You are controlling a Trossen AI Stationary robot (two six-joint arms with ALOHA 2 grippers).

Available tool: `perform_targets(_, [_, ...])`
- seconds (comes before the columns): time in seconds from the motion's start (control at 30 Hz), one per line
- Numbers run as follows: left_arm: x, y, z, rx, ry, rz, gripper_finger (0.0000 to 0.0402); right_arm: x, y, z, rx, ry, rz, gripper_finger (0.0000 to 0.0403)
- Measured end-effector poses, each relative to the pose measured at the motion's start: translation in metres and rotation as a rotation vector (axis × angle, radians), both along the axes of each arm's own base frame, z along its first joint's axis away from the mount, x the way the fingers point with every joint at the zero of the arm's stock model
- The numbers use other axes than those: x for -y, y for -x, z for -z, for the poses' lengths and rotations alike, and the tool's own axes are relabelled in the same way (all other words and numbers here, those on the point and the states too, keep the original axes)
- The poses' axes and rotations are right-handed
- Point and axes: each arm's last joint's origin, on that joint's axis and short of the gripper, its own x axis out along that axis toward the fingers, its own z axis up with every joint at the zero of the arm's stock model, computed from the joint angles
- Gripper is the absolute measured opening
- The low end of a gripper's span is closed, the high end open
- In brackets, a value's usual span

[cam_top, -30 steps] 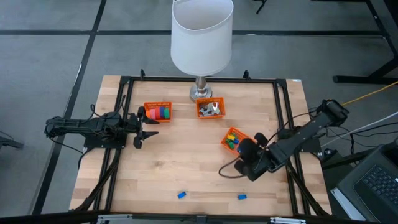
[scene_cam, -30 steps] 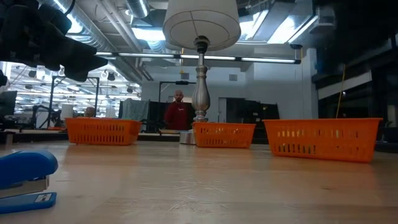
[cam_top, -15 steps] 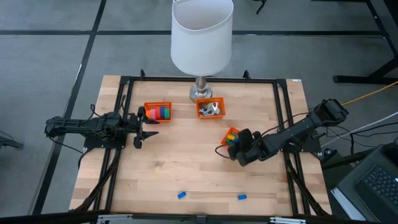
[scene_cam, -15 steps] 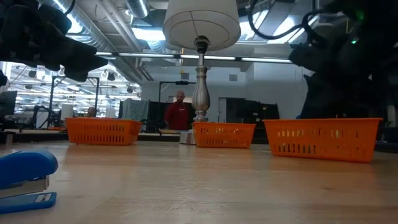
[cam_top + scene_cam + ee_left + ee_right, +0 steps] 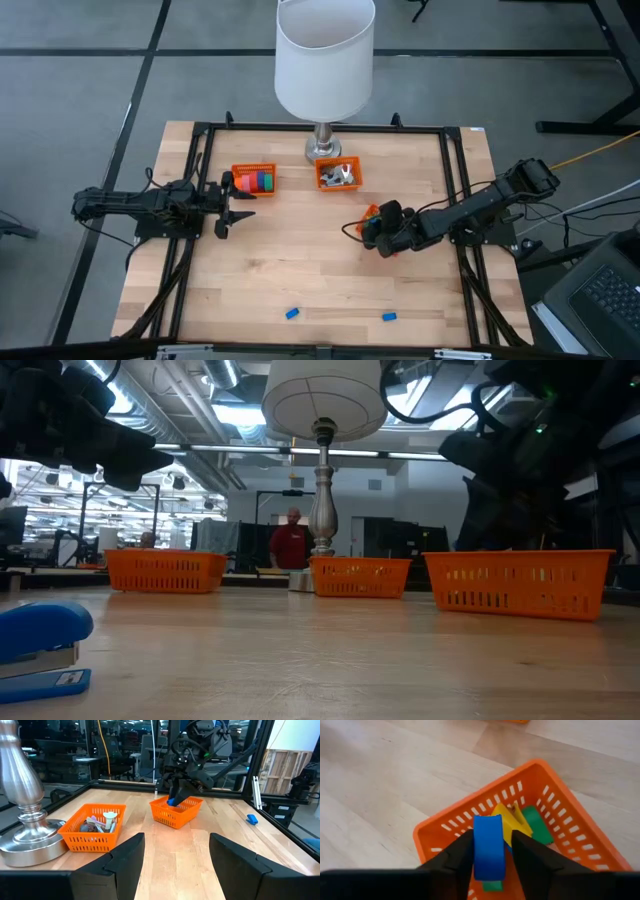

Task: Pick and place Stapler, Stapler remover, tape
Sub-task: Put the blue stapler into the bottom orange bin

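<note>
High view: the left gripper (image 5: 238,205) waits at the table's nine o'clock side with its fingers spread and empty, just below the orange basket of tape (image 5: 260,181). The right gripper (image 5: 377,226) hangs over the right-hand basket (image 5: 368,214) toward three o'clock. Two blue staplers (image 5: 292,313) lie near the six o'clock edge, the second (image 5: 389,317) well apart from the first. The middle basket (image 5: 338,175) sits at the lamp (image 5: 323,60) foot, toward twelve o'clock.

Low view: one blue stapler (image 5: 40,647) rests on the wood at the near left; three orange baskets stand in a row beyond, and a person (image 5: 292,545) stands far behind.

Left wrist view: the left fingers (image 5: 120,862) stand wide apart, nothing between them.

Right wrist view: the right fingers (image 5: 455,857) flank a blue stapler (image 5: 488,847) above the basket; whether they are clenching or releasing it, I cannot tell.
</note>
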Motion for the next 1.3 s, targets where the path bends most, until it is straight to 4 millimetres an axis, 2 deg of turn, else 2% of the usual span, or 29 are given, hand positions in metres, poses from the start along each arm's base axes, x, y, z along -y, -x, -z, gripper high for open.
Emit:
perform_targets(0.3, [0.0, 0.0, 0.0, 0.0, 0.0, 0.0, 0.0219, -0.001, -0.001, 0.001, -0.01, -0.053, -0.016, 0.0219])
perform_targets(0.5, [0.0, 0.0, 0.0, 0.0, 0.0, 0.0, 0.0219, -0.005, -0.005, -0.002, 0.029, -0.106, -0.038, 0.0229])
perform_targets(0.6, [0.0, 0.0, 0.0, 0.0, 0.0, 0.0, 0.0219, -0.013, -0.009, -0.01, 0.053, -0.135, -0.068, 0.0223])
perform_targets(0.83, [0.0, 0.0, 0.0, 0.0, 0.0, 0.0, 0.0219, -0.045, -0.026, -0.054, 0.158, -0.126, -0.249, 0.0215])
perform_targets(1.0, [0.0, 0.0, 0.0, 0.0, 0.0, 0.0, 0.0219, -0.077, -0.028, -0.084, 0.226, -0.128, -0.493, 0.0214])
perform_targets(1.17, [0.0, 0.0, 0.0, 0.0, 0.0, 0.0, 0.0219, -0.108, -0.014, -0.091, 0.243, -0.171, -0.679, 0.0214])
perform_targets(1.3, [0.0, 0.0, 0.0, 0.0, 0.0, 0.0, 0.0219, -0.13, -0.002, -0.078, 0.181, -0.129, -0.794, 0.0214])
